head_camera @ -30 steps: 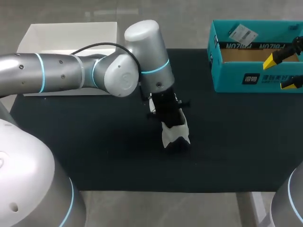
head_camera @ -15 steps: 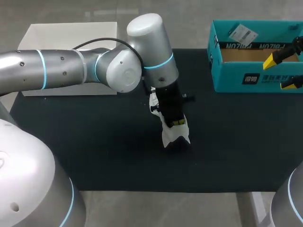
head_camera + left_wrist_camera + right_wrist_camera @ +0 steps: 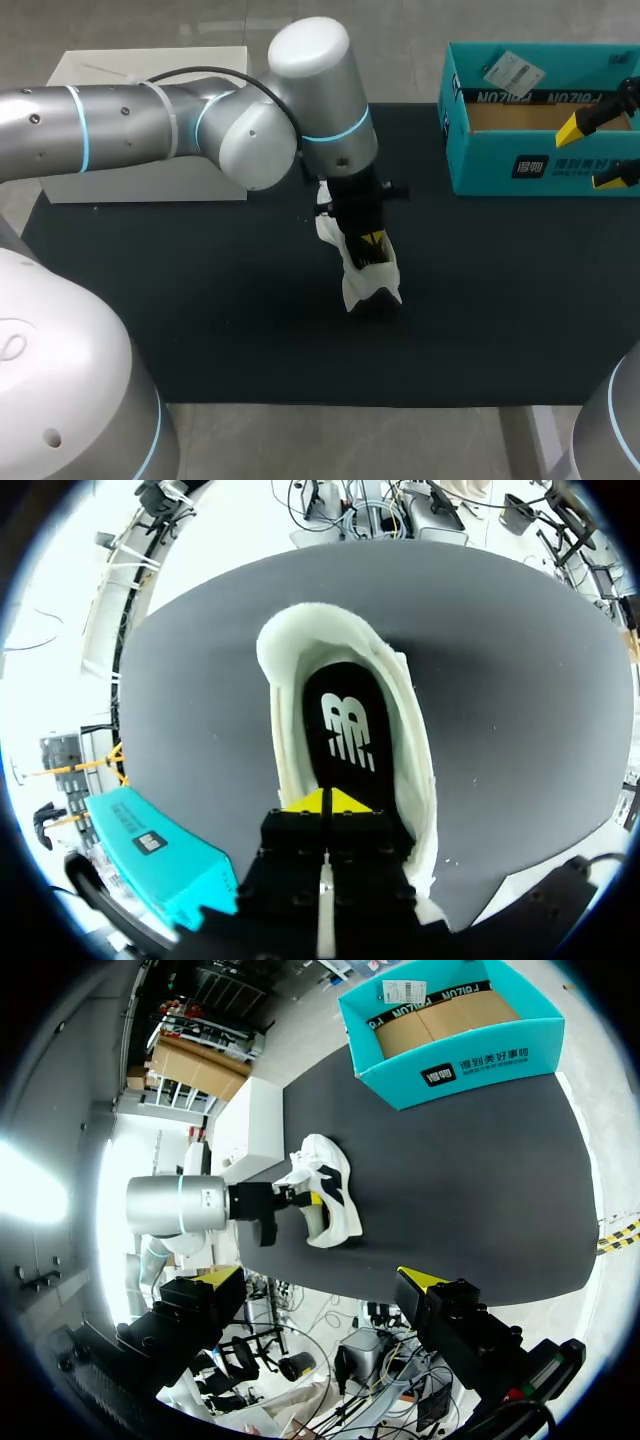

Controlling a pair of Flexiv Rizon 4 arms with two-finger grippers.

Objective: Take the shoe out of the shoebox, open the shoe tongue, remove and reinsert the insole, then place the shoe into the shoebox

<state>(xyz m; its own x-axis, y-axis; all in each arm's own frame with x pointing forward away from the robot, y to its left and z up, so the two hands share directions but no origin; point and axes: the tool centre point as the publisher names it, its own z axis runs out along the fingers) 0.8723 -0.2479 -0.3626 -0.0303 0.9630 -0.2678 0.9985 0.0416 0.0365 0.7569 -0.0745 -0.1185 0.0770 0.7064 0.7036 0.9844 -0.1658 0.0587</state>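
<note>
A white shoe (image 3: pixel 366 281) lies on the black mat (image 3: pixel 200 300) at the table's middle. Its mouth faces up, showing the black insole (image 3: pixel 343 727) inside. My left gripper (image 3: pixel 372 242) comes down into the shoe's mouth, its yellow tips (image 3: pixel 325 801) pressed together just over the insole's front part. I see nothing held between them. The teal shoebox (image 3: pixel 540 165) stands open at the back right and holds no shoe. My right gripper (image 3: pixel 598 152) hovers at the box's right end, open wide and holding nothing. In the right wrist view the shoe (image 3: pixel 330 1195) and shoebox (image 3: pixel 450 1040) lie far ahead.
A white box (image 3: pixel 150 75) stands at the back left, partly behind my left arm (image 3: pixel 150 140). A paper tag (image 3: pixel 512 72) rests on the shoebox's far rim. Bare mat lies between shoe and shoebox.
My left wrist has shifted a little to the right and back, tilting the gripper so its yellow tips now show in the shoe's mouth. The shoe and right arm have stayed put.
</note>
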